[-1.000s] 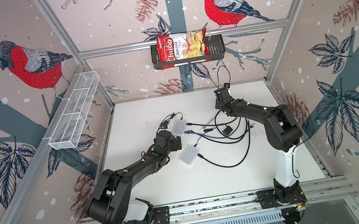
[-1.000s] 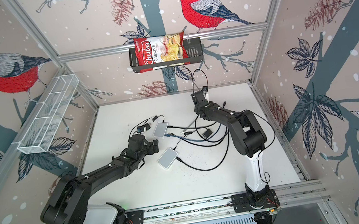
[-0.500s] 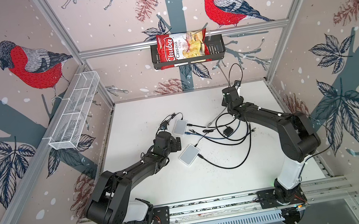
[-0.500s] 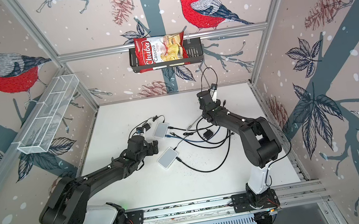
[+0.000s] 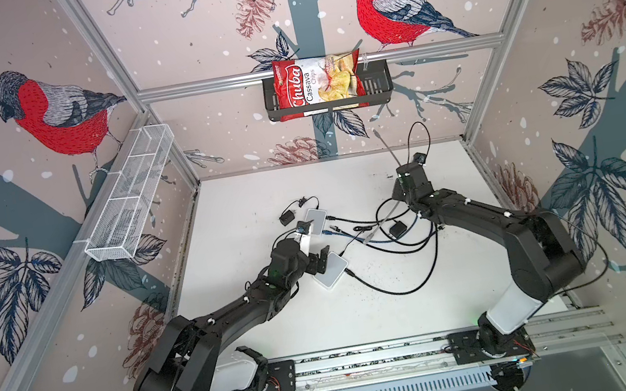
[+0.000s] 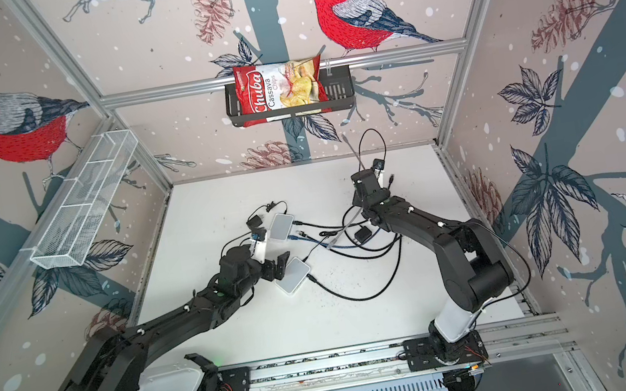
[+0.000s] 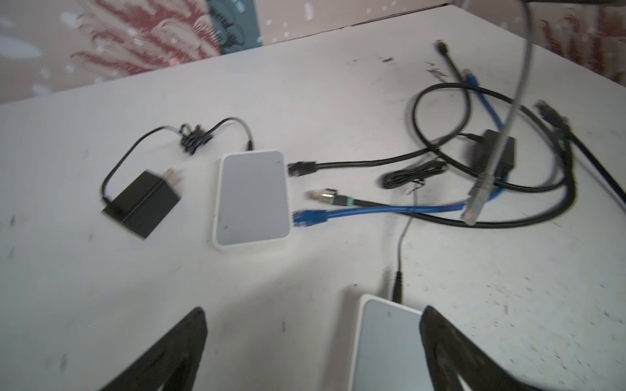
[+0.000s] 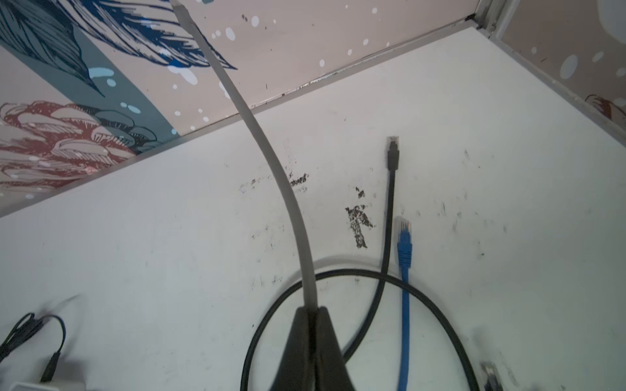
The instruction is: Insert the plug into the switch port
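Observation:
Two white switches lie mid-table: the far switch point(image 5: 315, 218) point(image 7: 252, 198) and the near switch point(image 5: 331, 270) point(image 7: 389, 342). My left gripper point(image 5: 319, 260) point(image 7: 313, 311) hangs open just above the near switch's end, one finger over it, holding nothing. My right gripper point(image 5: 401, 170) point(image 8: 313, 309) is raised near the back right and is shut on a grey cable point(image 8: 271, 159). That cable's clear plug point(image 7: 476, 199) point(image 5: 368, 237) dangles low over the cable tangle. The free end of the cable point(image 5: 376, 133) sticks up toward the back wall.
Black point(image 7: 301, 168), metal-tipped point(image 7: 323, 196) and blue point(image 7: 310, 217) plugs lie close beside the far switch. A black power adapter point(image 7: 140, 206) sits on its other side. Looped black cables point(image 5: 407, 245) and another adapter point(image 5: 397, 229) clutter the middle. A chip bag basket point(image 5: 326, 85) hangs on the back wall.
My right arm has shifted a little to the right and lifted, carrying the grey cable with it. The left gripper has stayed open by the near switch.

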`<state>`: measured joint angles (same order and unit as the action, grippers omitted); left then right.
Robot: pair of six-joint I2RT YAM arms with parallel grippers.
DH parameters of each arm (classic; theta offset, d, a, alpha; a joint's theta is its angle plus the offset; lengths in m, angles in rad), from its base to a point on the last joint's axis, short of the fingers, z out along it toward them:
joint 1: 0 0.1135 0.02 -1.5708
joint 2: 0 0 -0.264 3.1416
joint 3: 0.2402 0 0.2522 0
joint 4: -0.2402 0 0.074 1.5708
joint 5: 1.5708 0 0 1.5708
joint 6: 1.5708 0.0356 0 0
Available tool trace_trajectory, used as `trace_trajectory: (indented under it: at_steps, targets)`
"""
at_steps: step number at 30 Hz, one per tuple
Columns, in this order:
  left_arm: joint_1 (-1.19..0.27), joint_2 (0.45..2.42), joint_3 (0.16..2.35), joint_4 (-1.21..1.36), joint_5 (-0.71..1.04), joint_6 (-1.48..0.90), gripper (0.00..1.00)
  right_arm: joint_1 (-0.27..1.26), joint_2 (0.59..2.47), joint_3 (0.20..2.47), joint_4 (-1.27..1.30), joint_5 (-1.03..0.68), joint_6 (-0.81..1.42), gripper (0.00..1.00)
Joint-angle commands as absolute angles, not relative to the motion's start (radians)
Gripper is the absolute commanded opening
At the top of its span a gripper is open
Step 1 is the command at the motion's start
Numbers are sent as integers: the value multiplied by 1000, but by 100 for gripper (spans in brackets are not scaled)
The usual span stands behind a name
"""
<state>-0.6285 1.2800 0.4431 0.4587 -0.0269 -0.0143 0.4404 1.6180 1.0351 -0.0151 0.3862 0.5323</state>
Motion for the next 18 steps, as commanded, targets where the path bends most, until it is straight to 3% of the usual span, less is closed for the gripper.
trace_trajectory:
  at_steps: [1, 10, 18]
  targets:
    - [-674, 1306, 445, 534, -28, 104, 95, 443, 1593, 1004, -38, 326, 579, 1]
    - [-891, 1442, 459, 645, -69, 194, 93, 457, 1541, 917, -48, 306, 615, 1]
    - [-997, 1562, 457, 802, -160, 232, 87, 467, 1510, 887, -58, 297, 624, 1]
